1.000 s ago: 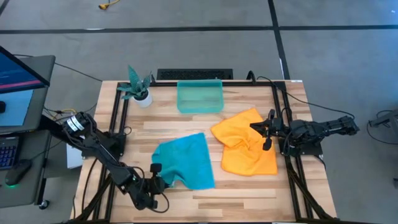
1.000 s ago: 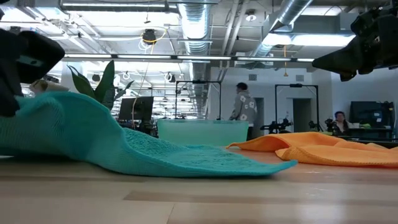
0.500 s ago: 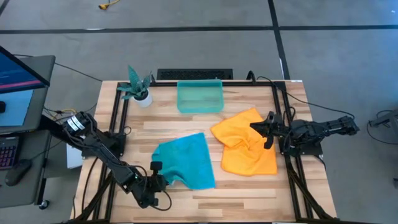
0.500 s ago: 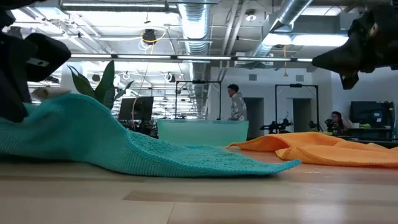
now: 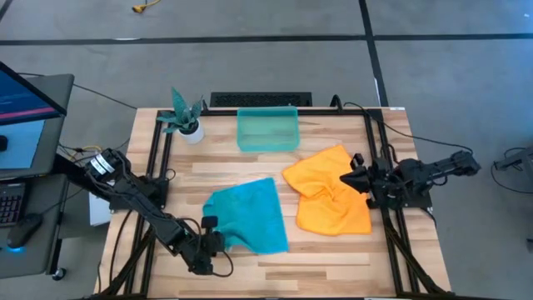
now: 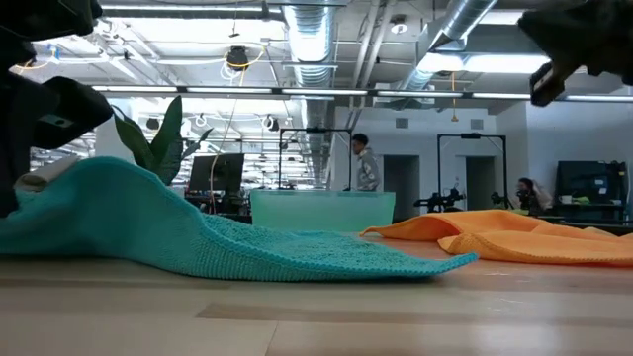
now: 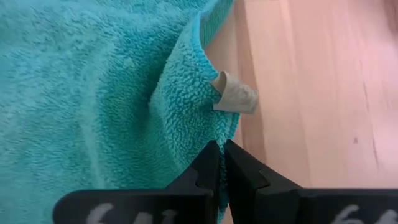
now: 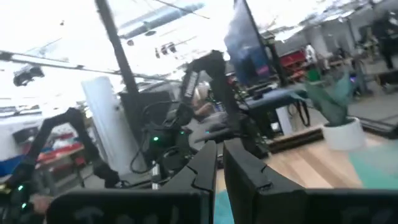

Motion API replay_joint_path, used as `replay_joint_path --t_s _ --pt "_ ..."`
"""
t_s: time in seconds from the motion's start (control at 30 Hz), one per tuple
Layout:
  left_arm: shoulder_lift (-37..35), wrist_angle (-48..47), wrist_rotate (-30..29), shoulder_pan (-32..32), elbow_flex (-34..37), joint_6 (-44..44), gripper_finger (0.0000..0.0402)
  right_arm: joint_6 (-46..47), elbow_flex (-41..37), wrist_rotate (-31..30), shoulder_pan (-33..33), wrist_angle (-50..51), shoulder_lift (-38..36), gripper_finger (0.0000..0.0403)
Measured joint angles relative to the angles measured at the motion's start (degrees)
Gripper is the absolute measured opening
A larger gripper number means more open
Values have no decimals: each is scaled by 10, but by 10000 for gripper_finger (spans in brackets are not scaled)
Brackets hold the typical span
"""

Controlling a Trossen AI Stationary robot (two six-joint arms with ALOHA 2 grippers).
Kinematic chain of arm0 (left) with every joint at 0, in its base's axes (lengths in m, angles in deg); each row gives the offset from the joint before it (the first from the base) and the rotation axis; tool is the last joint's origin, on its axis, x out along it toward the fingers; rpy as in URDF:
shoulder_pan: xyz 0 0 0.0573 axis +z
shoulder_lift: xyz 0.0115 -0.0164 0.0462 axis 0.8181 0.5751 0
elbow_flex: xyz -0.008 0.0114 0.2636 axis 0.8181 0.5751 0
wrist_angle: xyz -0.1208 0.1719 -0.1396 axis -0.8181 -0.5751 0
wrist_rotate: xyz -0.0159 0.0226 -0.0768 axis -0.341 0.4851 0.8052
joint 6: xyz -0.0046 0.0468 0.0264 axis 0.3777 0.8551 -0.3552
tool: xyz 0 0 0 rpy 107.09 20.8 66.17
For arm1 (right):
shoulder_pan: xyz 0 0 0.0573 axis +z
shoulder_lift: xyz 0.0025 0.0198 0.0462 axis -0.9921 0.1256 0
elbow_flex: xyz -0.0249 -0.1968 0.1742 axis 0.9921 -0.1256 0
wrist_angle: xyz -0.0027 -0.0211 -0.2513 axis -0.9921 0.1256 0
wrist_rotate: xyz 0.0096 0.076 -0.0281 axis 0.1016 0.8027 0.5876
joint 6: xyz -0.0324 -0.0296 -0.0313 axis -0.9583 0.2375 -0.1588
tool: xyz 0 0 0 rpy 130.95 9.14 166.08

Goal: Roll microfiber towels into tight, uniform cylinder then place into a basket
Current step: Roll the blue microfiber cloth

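Here, your left gripper point(image 7: 221, 163) pinches teal towel point(image 5: 247, 215) corner on wooden table point(image 5: 333, 254); right gripper point(image 5: 356, 179) slightly open, empty, above orange towel point(image 5: 329, 200); person point(image 6: 364, 165) stands in room behind.

Pale wood-plank counter point(image 5: 333, 250) inside black metal frame. Grey concrete floor point(image 5: 250, 67) around it, dark seam lines crossing. Monitor point(image 5: 25, 104) with lit blue screen on stand at one side, keyboard below. Low view: open ceiling, silver ducts point(image 6: 307, 30) and pipes, strip lights, black rigs, two persons far off, one standing point(image 6: 364, 163).
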Motion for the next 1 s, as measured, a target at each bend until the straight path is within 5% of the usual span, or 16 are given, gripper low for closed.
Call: replay_joint_path --t_s 0.37,0.6,1.0 --pt "-20 -24 -17 0 0 -5 4 -31 24 -7 59 -129 118 52" --pt "-20 -28 -29 0 0 -4 4 -64 104 -7 92 -130 279 52" --pt "-19 -28 -30 -1 0 8 4 -257 260 -7 157 -63 549 52"
